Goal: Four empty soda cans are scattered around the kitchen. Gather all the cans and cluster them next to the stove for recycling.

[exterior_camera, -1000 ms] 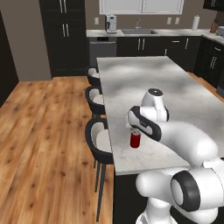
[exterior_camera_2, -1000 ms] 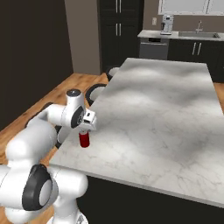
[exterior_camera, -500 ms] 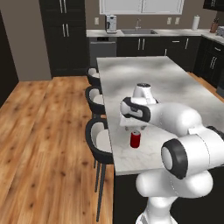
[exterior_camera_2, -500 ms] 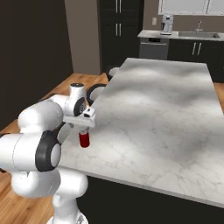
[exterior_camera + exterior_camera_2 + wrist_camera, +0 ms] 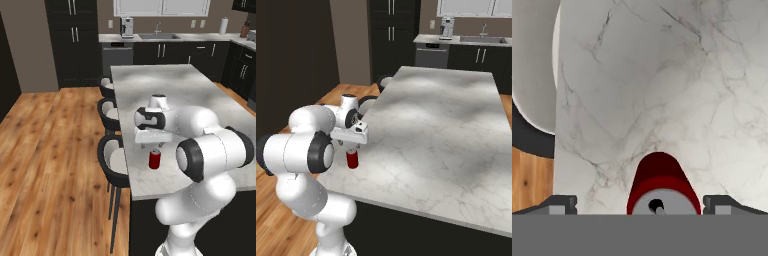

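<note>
A red soda can (image 5: pixel 155 159) with a silver top stands upright near the left edge of the marble island (image 5: pixel 200 100). It appears again as the can (image 5: pixel 352 158) from the other side and as the can (image 5: pixel 662 186) seen from above. My gripper (image 5: pixel 151 145) hangs just above it, pointing down, open, its fingers (image 5: pixel 562 204) spread wide to either side of the can and clear of it. The same gripper (image 5: pixel 351 145) sits over the can in the right base view. The stove is out of view.
Three black bar stools (image 5: pixel 114 155) line the island's left side above a wooden floor (image 5: pixel 45 150). A stool seat (image 5: pixel 532 75) lies close beyond the island's edge (image 5: pixel 557 125). Dark cabinets, a sink (image 5: pixel 154 36) and a coffee machine (image 5: pixel 127 26) stand along the back wall.
The arm has turned its hand just above the can, and the elbow has come forward. The can has not moved. The jaws stayed open.
</note>
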{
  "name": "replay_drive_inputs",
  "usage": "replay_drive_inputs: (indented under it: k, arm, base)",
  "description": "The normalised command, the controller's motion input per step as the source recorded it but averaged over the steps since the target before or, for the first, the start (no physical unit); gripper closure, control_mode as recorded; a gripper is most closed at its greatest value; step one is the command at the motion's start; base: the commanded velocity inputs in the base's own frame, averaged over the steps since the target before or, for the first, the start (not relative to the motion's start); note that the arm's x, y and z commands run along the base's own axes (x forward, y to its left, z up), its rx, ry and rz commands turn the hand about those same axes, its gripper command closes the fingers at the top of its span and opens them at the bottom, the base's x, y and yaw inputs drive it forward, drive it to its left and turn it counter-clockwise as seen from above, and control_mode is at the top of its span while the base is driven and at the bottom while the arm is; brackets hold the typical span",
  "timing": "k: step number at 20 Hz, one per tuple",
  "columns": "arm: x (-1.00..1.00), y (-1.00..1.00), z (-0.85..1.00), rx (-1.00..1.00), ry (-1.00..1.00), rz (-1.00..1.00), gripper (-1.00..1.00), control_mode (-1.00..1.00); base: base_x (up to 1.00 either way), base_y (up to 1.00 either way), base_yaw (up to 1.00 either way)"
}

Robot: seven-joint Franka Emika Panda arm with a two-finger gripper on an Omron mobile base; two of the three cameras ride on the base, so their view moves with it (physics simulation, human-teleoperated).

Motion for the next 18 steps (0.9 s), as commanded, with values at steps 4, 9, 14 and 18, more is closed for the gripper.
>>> replay_drive_inputs:
  k: [4, 9, 14, 18]
  arm:
    - [-0.01, 0.00, -0.23, 0.00, 0.11, 0.00, -1.00, -1.00]
    - [-0.01, -0.02, -0.20, 0.00, 0.07, 0.00, -1.00, -1.00]
    - [0.00, -0.08, -0.13, 0.00, 0.00, 0.00, -1.00, -1.00]
    - [0.00, -0.06, -0.05, 0.00, 0.00, 0.00, -1.00, -1.00]
  base:
    - [0.00, 0.00, 0.00]
    - [0.00, 0.00, 0.00]
    - [0.00, 0.00, 0.00]
    - [0.00, 0.00, 0.00]
